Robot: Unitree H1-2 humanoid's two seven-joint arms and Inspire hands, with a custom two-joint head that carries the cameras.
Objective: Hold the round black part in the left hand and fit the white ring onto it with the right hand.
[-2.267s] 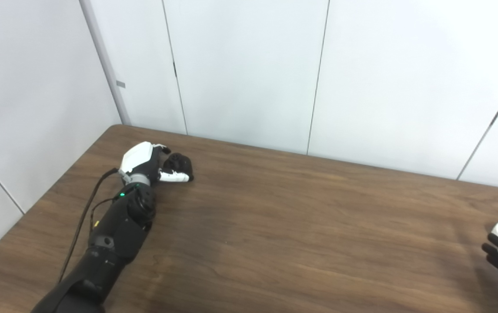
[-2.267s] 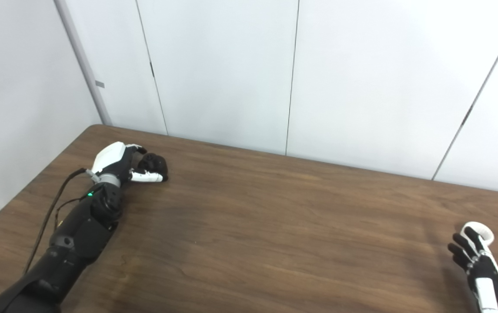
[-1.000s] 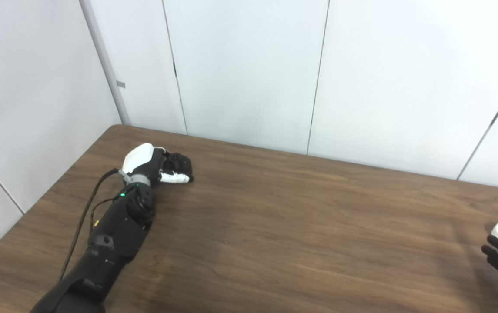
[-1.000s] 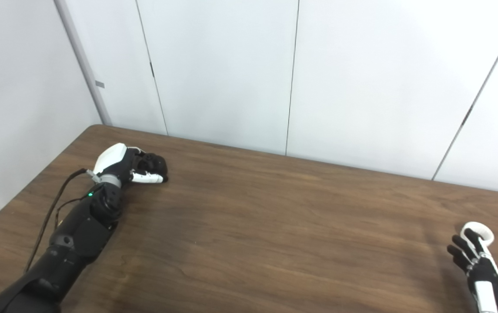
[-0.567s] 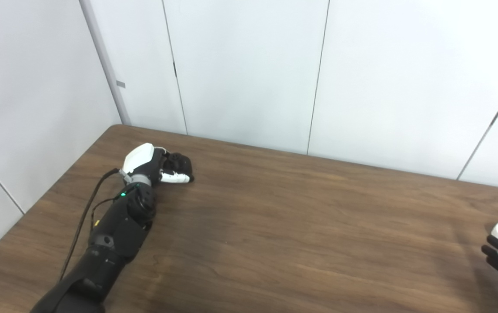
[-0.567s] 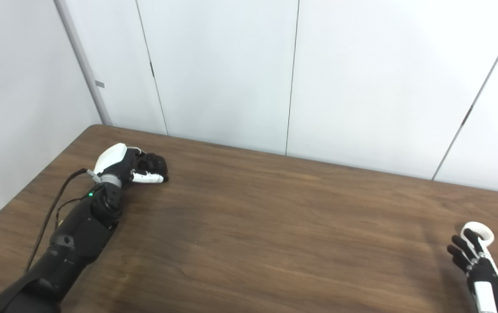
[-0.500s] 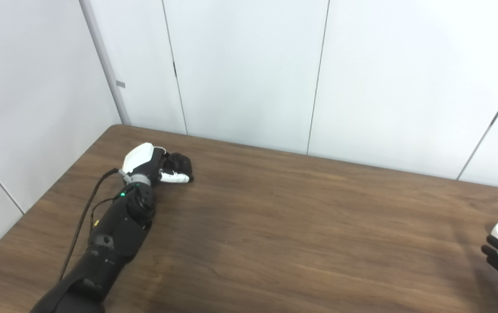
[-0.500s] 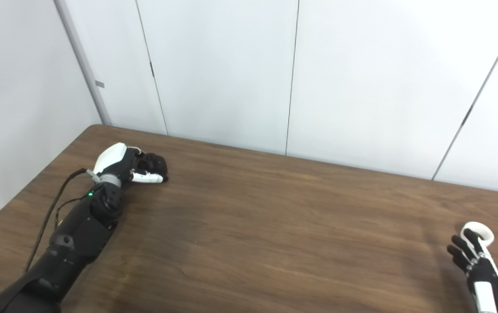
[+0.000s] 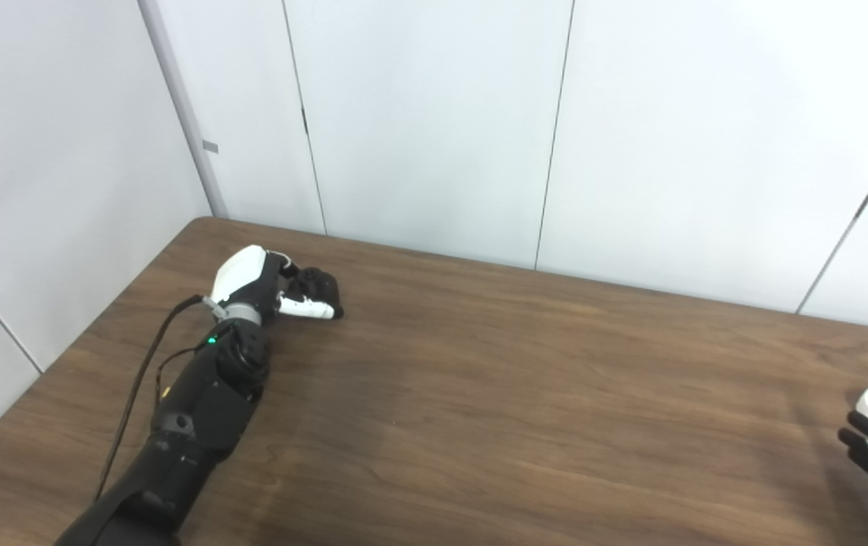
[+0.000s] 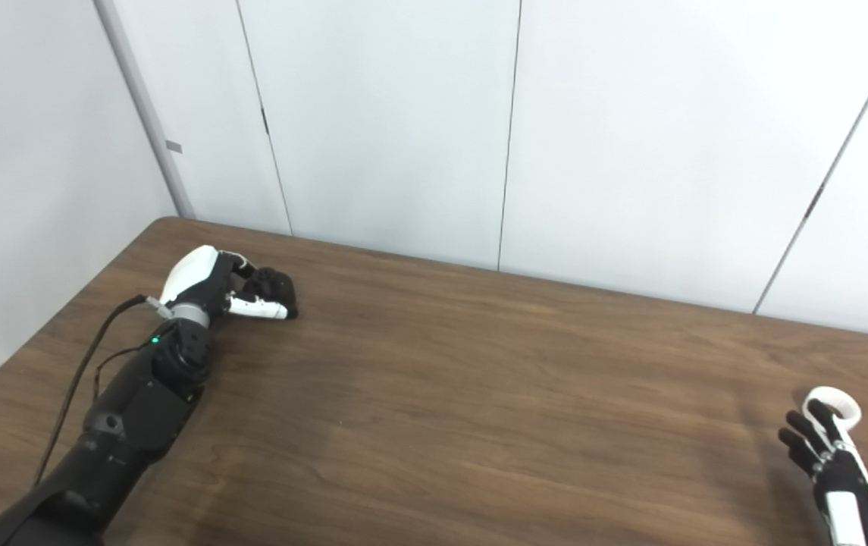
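The left hand [image 9: 263,284], with its white back shell and black fingers, lies at the far left of the dark brown wood-grain table [image 9: 524,394], its fingers curled round the round black part [image 9: 318,284] and its white thumb along the near side. Compared with 0.5 s ago, the hand and part together have shifted slightly towards the table's middle and seem a little raised, whereas over the 2 s before that they barely moved while the fingers drew in. This suggests the grip has been made and the lift is starting, though whether the part is clear of the tabletop cannot be told.

The right hand [image 10: 828,455] sits at the near right edge, well apart from the left, and has hardly moved. Its fingers are spread apart and only slightly bent, with the small white ring [image 10: 832,403] just beyond the fingertips, touching or nearly so; it does not appear to be grasped. Picking up the ring and bringing the 2 pieces together remain to be done.
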